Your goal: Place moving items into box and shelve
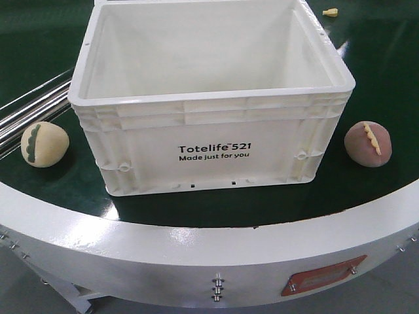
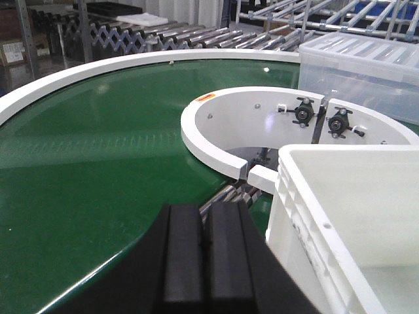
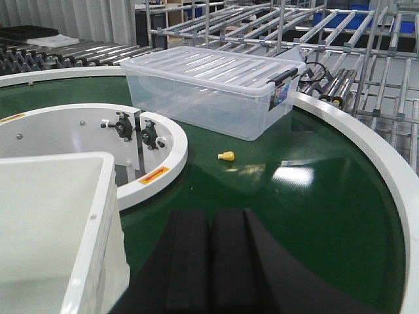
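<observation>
The white Totelife crate [image 1: 150, 140] stands open-topped on the green belt [image 1: 78, 180] in front of me, the cream bun [image 1: 44, 144] with the green strip on the belt near its left wall and the pinkish-brown bun [image 1: 368, 144] with the yellow strip near its right, neither touching it. Both my left gripper [image 2: 205, 219] and right gripper [image 3: 211, 226] have their black fingers pressed together on nothing, each beside a crate corner.

Items counted on the green belt:

- One large white ribbed plastic crate [image 1: 137, 147].
- One cream bun-like lump with a green scalloped strip [image 1: 44, 144], at the crate's 9 o'clock.
- One pinkish-brown bun-like lump with a yellow scalloped strip [image 1: 368, 144], at 3 o'clock. That kind totals two.
- One small yellow piece [image 1: 330, 12], at 1 o'clock.
- One clear lidded plastic tub [image 3: 209, 88].
</observation>
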`<state>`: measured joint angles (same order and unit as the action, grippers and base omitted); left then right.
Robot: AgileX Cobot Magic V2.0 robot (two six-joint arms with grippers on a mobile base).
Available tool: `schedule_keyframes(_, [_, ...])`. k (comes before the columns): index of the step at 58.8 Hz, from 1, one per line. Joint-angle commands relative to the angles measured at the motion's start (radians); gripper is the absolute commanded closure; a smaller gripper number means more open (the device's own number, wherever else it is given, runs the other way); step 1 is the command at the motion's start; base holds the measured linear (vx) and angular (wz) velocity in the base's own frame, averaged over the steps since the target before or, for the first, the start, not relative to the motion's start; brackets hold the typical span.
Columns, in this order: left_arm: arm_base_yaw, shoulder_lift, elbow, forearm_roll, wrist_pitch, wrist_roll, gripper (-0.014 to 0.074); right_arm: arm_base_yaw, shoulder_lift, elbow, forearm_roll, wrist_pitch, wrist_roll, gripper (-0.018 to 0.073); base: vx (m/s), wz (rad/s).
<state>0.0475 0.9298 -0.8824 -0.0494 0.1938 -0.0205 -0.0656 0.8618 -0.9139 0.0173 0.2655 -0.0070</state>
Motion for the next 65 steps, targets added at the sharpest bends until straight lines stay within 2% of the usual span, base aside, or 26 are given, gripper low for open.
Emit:
schedule_keyframes(1, [0.002,0.028,-0.043,-0.007,-0.13,-0.009,0.0594,-0.003,0.058,-0.053,0.007,-0.156,0.007,0.0564,0.0,0.0])
schedule_keyframes(12, [0.002,0.09,-0.042,-0.007,-0.253,-0.009,0.0594,-0.003,0.173,-0.053,0.076,-0.296,0.007,0.0564,0.0,0.0])
schedule_keyframes(27, [0.002,0.102,-0.042,-0.007,-0.266,-0.009,0.0594,-0.003,0.273,-0.053,0.092,-0.265,0.007,0.0564,0.0,0.0])
schedule_keyframes(39, [0.002,0.186,-0.042,-0.007,-0.243,-0.009,0.0593,-0.005,0.385,-0.053,0.086,-0.254,-0.013,0.0561,0.0,0.0])
schedule_keyframes(48, [0.002,0.269,-0.043,-0.006,-0.106,-0.004,0.058,-0.005,0.49,-0.071,0.082,-0.143,-0.113,0.0547,0.0,0.0])
schedule_keyframes(57, [0.002,0.29,-0.043,-0.004,-0.043,0.03,0.0507,-0.005,0.566,-0.138,0.08,-0.057,-0.126,0.0519,0.0,0.0])
schedule_keyframes(65, [0.002,0.29,-0.062,-0.004,-0.037,0.03,0.0377,-0.005,0.627,-0.244,0.035,0.033,-0.126,0.0442,0.0,0.0])
